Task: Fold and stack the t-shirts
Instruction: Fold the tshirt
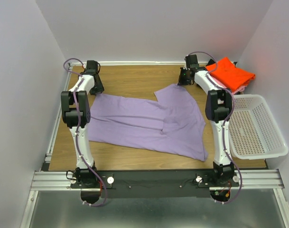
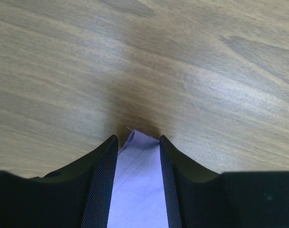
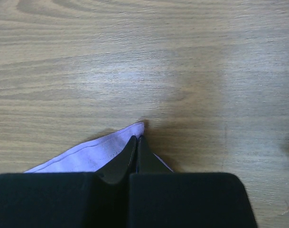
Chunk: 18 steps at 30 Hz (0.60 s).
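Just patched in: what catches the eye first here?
The big purple shirt sprawls across the table, its right part folded over. The right gripper pinches one far corner; the left gripper straddles another. An orange shirt sits folded far right, behind the white basket.

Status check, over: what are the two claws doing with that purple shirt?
Left gripper open, astride edge of purple shirt. Right gripper shut on its corner. Nothing blocking.

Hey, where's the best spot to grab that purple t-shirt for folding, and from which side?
Probably at the far-edge corners of the purple t-shirt, coming down from above. It lies limp on the table, so only the thin hemmed corners offer an edge. The right gripper is shut on one corner, and the left gripper straddles another.
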Tool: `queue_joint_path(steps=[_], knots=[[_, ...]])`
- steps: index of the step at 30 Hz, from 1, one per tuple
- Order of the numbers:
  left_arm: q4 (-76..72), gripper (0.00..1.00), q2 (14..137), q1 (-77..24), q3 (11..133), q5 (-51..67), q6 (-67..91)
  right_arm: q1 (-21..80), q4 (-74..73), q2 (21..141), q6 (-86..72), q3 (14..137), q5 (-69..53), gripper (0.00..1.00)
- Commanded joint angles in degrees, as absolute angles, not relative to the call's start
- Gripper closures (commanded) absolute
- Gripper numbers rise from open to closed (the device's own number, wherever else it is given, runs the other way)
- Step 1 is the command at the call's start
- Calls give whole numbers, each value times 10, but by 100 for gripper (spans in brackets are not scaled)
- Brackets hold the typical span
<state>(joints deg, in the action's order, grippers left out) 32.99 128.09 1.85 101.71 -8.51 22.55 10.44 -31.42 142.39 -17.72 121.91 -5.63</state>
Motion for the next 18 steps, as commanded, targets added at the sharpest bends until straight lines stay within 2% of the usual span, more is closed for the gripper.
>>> queue_joint_path(steps=[1,3,4,6,7,8,9,18], knots=[[330,51,1293,18,1031,-103,233,109,-355,1420,-160,1197,-52,98],[329,56,1295,18,1028,-101,235,110,-355,1420,-160,1196,-54,98],[327,62,1295,18,1027,-99,235,109,-356,1419,-159,1196,-53,98],[323,79,1297,18,1024,-89,233,108,-356,1417,-161,1195,-53,98],[323,92,1298,16,1024,-84,233,108,-355,1416,-162,1195,-53,98],[322,97,1298,16,1023,-81,231,108,-355,1415,-163,1195,-54,98],[321,100,1299,16,1022,-78,229,106,-356,1413,-168,1196,-54,98],[312,100,1310,15,1077,-43,228,70,-358,1404,-195,1258,-61,98]])
